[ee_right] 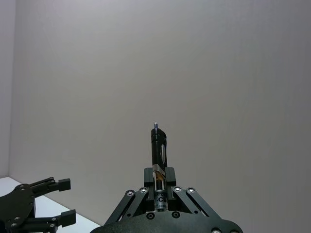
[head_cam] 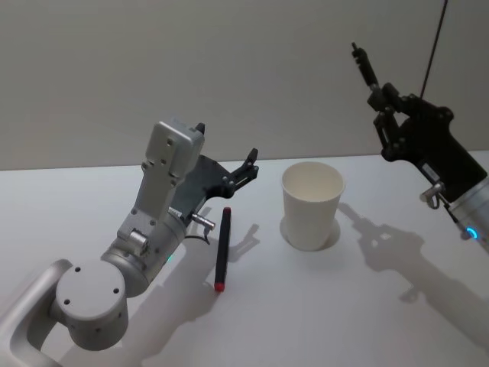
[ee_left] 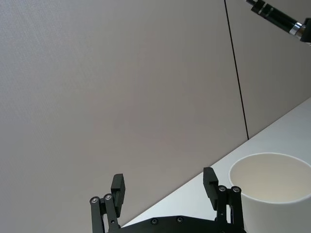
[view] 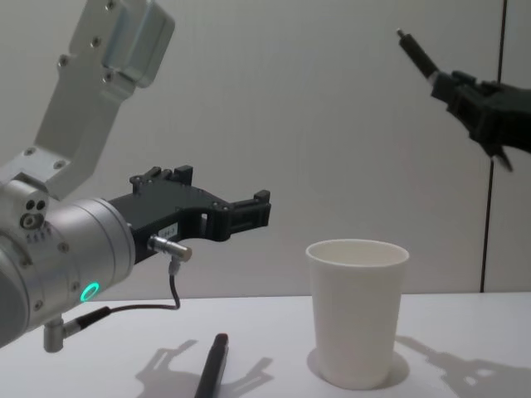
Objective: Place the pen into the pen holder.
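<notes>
- My left arm's silver joint (head_cam: 92, 298) sits nearest me, low on the left. Its links rise and bend in toward the middle of the tabletop (head_cam: 367, 306).
- The left tool (head_cam: 226, 144) hangs above the tabletop with its two fingers spread wide. It points toward the cup.
- A red-ended pen (head_cam: 222, 248) lies flat on the tabletop just below that tool and is not touching it. Its red end points toward me.
- The pen holder (head_cam: 312, 206), a plain white paper cup, stands upright on the tabletop with its mouth up. It is to the right of the lying pen and apart from it.
- My right tool (head_cam: 382, 99) is raised high on the right, above the cup and off to its right side.
- Its fingers are pinching a black pen (head_cam: 365, 65) by the lower end. The pen sticks upward, leaning to the left, well clear of the cup's rim.
</notes>
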